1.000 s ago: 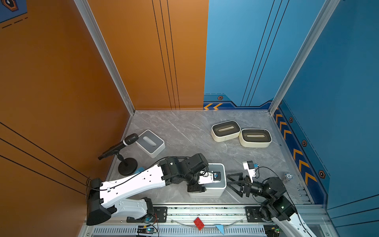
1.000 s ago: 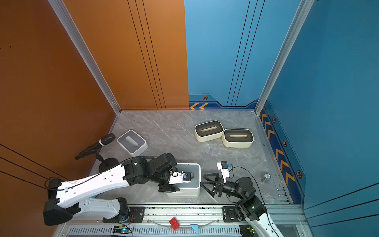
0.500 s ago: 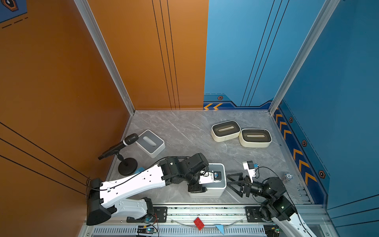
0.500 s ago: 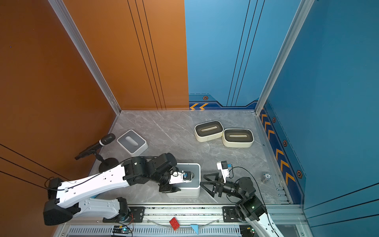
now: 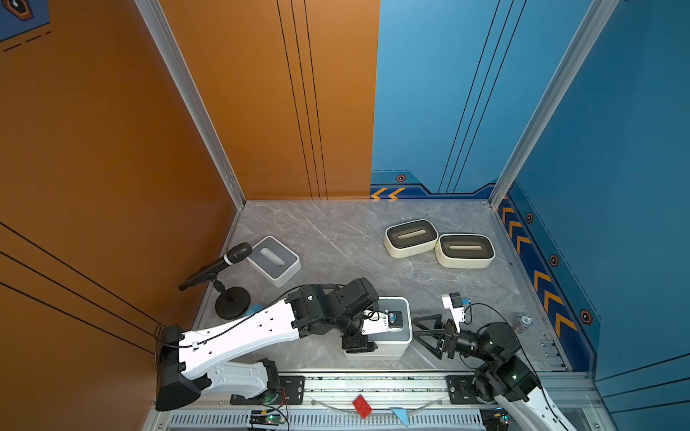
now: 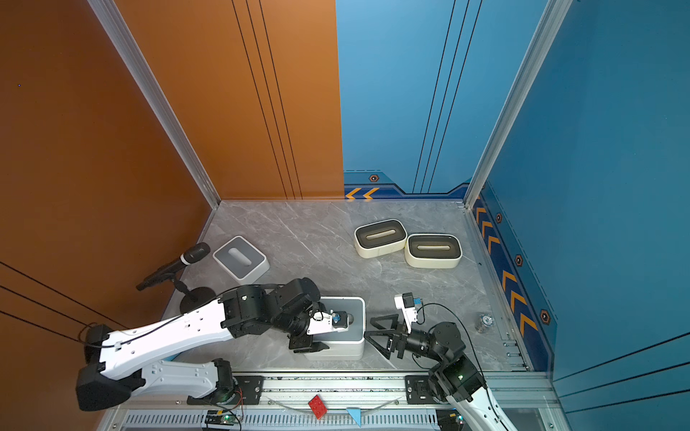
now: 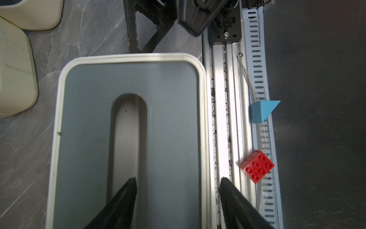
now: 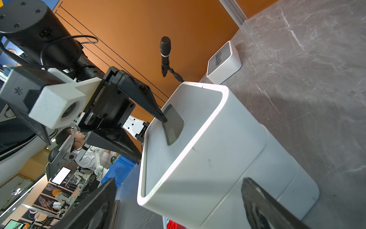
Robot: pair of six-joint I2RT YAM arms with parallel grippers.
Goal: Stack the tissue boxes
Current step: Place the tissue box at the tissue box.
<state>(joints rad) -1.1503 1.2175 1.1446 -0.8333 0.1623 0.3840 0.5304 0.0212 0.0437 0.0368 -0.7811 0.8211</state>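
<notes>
Up front, the left gripper (image 7: 178,179) is straddling one wall of the top box (image 7: 85,128), jaws parted loosely; the right gripper (image 8: 178,180) is hovering alongside, spread wide.

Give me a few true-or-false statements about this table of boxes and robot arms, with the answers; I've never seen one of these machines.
1. Two cream boxes with dark tops sit side by side at the back of the table. True.
2. The microphone stands beside the cream boxes. False: it stands on the left arm's side, by a white grey-topped box.
3. The left tool has one finger over the slot in the front box lid. True.
4. The right tool is clamped shut. False: its jaws stand wide open, beside the front box.
5. The front box sits directly on the table. False: it rests on another white box.
</notes>
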